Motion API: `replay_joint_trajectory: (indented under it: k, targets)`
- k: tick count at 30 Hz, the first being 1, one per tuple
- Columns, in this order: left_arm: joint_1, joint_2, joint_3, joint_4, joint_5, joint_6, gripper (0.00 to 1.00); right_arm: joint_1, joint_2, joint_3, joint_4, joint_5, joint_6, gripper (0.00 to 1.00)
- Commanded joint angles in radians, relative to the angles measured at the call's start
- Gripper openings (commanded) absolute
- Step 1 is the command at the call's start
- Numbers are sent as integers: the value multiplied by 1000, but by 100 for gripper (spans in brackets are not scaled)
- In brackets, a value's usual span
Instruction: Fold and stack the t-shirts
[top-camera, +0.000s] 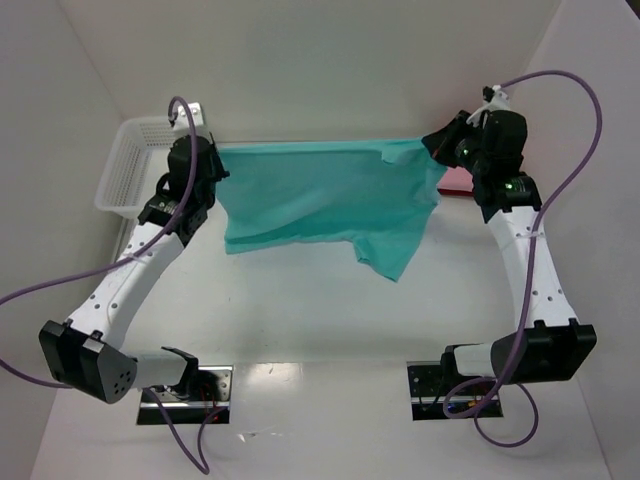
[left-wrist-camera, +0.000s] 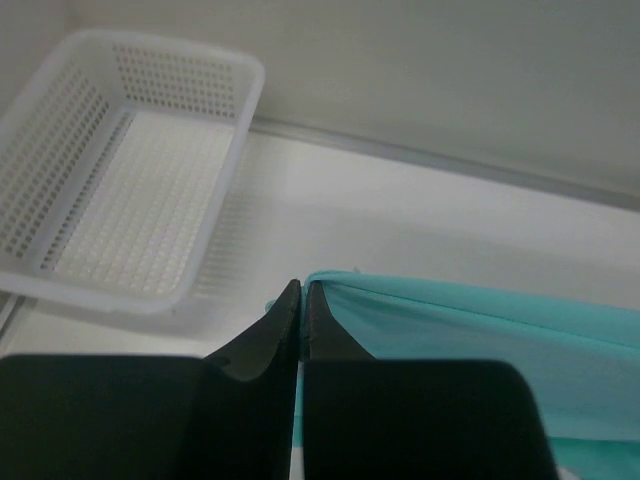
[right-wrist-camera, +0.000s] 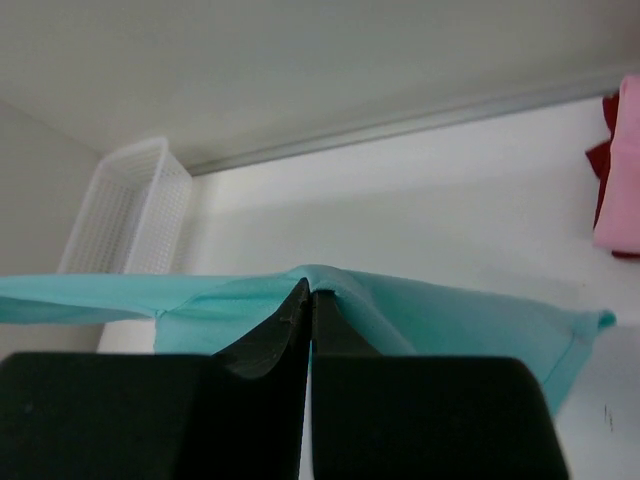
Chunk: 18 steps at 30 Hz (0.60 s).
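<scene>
Teal t-shirt (top-camera: 320, 195) (upper edge taut)

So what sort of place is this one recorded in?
Likely a lab test booth, not a home: plain white walls enclose a white table with two robot arms mounted at its near edge, holding a teal t-shirt.

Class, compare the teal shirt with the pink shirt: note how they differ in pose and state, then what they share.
The teal shirt is lifted, pinched by the left hand and right hand; the pink shirt lies on the table. The teal shirt is spread wide and unfolded; the pink shirt looks compact, on top of a red one. Both are soft cloth.
</scene>
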Motion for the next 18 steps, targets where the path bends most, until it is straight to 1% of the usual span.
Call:
replay_joint_trajectory:
  k: [1, 5, 10, 15, 18]
  targets:
    - [26, -23, 122, 44, -3, 71, 0, -17, -79, 130, 35, 60, -47, 1]
    - [26, -86, 166, -13, 45, 71, 0, -17, -150, 194, 0, 43, -56, 1]
    - [26, -298, 106, -57, 113, 88, 0, -17, -284, 231, -64, 35, -56, 1]
    - [26, -513, 103, -155, 113, 91, 0, -17, -431, 231, -120, 13, -46, 1]
    - [26, -605, 103, -195, 96, 97, 0, -17, -534, 201, -132, 0, -24, 1]
